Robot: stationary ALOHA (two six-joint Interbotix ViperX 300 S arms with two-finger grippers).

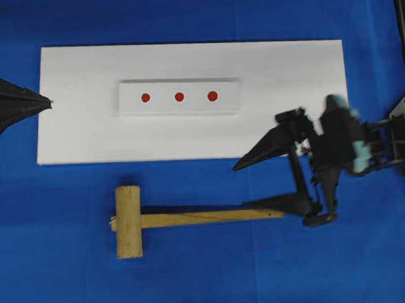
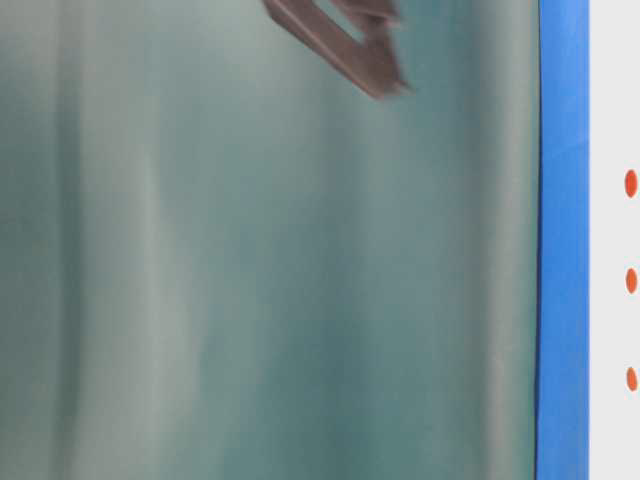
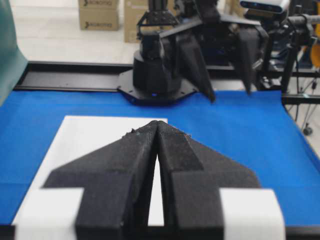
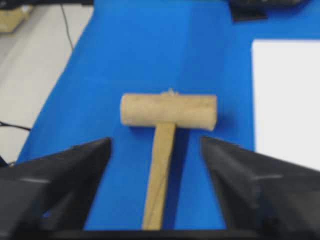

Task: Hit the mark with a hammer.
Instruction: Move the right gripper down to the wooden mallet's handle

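The hammer (image 1: 128, 221), a plain-wood mallet, lies flat on the blue cloth in front of the white board, head to the left and handle pointing right. Three red marks (image 1: 179, 96) sit in a row on a raised white block (image 1: 132, 107) on the board. My right gripper (image 1: 242, 187) is open over the handle's right end. In the right wrist view the hammer (image 4: 169, 111) lies ahead, and its handle runs between the spread fingers of the right gripper (image 4: 155, 141) without touching either. My left gripper (image 1: 50, 102) is shut and empty at the board's left edge, its tips pressed together (image 3: 157, 123).
The white board (image 1: 289, 120) covers the middle of the blue cloth (image 1: 59, 267). A blurred teal surface (image 2: 250, 280) fills most of the table-level view, with the red marks (image 2: 631, 280) at its right edge. The right arm's base (image 3: 155, 75) stands beyond the cloth.
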